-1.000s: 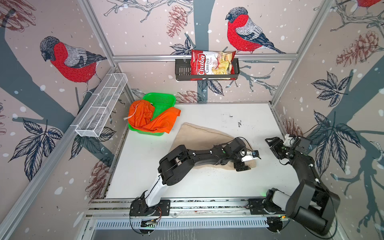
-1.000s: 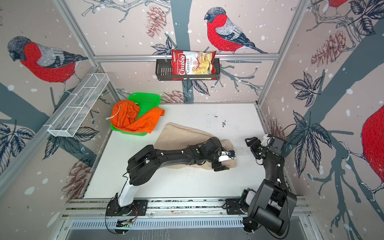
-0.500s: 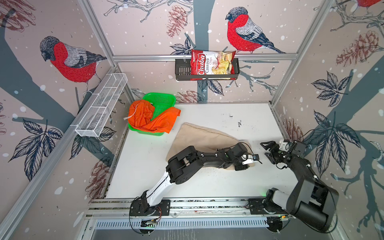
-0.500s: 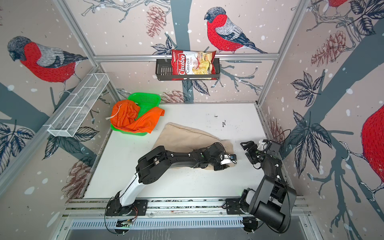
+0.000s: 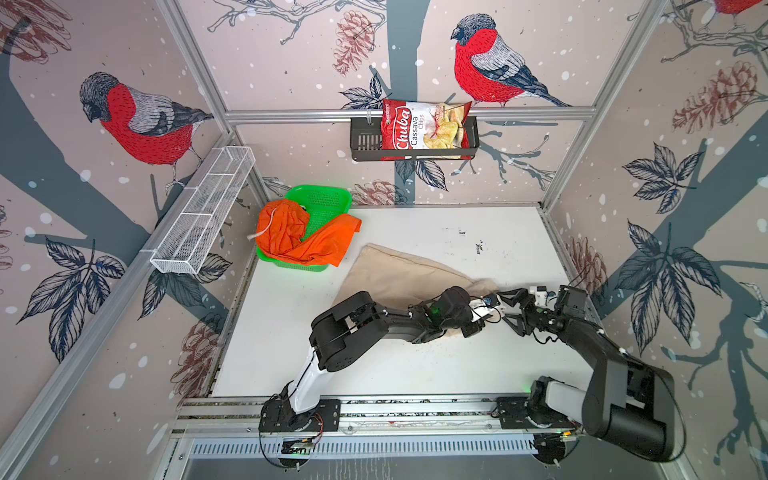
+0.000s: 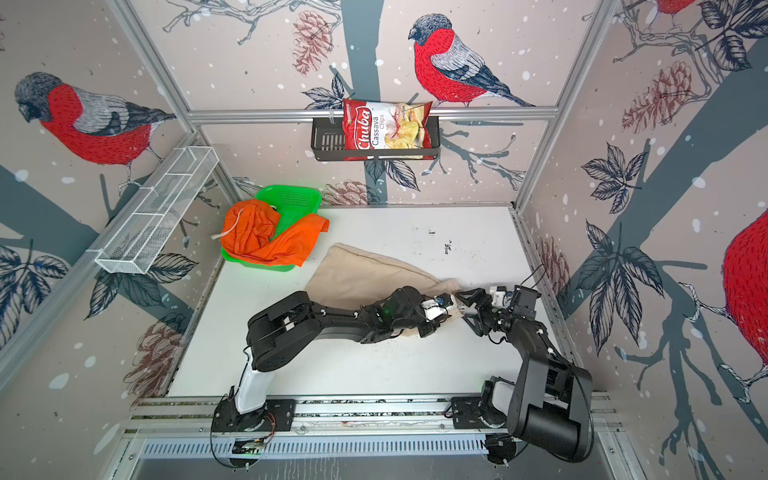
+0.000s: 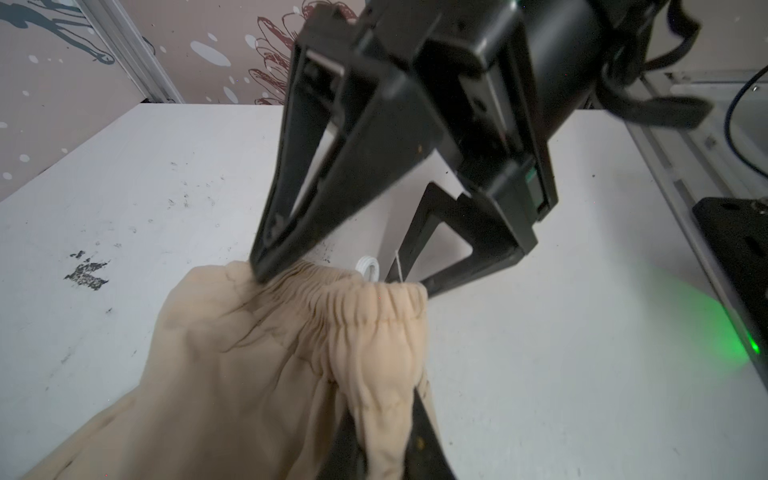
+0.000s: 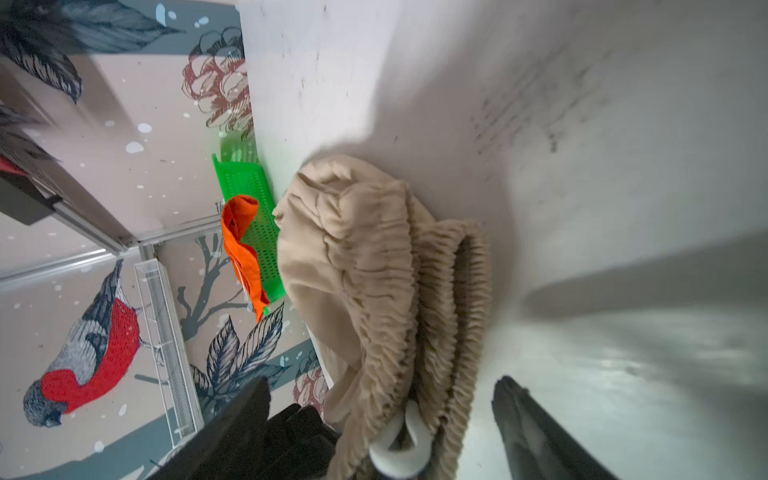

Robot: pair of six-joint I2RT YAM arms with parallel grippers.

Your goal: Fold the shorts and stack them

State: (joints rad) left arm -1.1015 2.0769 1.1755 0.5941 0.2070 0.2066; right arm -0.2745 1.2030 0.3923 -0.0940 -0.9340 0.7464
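Green mesh basket (image 5: 328,199) on the white table (image 5: 415,374), far left; chips bag (image 5: 424,126) in a black wall rack (image 5: 363,141).

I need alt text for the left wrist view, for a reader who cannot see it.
The left pincer pinches the beige shorts near their gathered elastic waistband, on a white table. Opposite, the right pincer is open, its tips at the waistband's edge beside a white drawstring end.

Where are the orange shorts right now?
In both top views, the orange shorts drape over the basket at the far left, just beyond the beige shorts.
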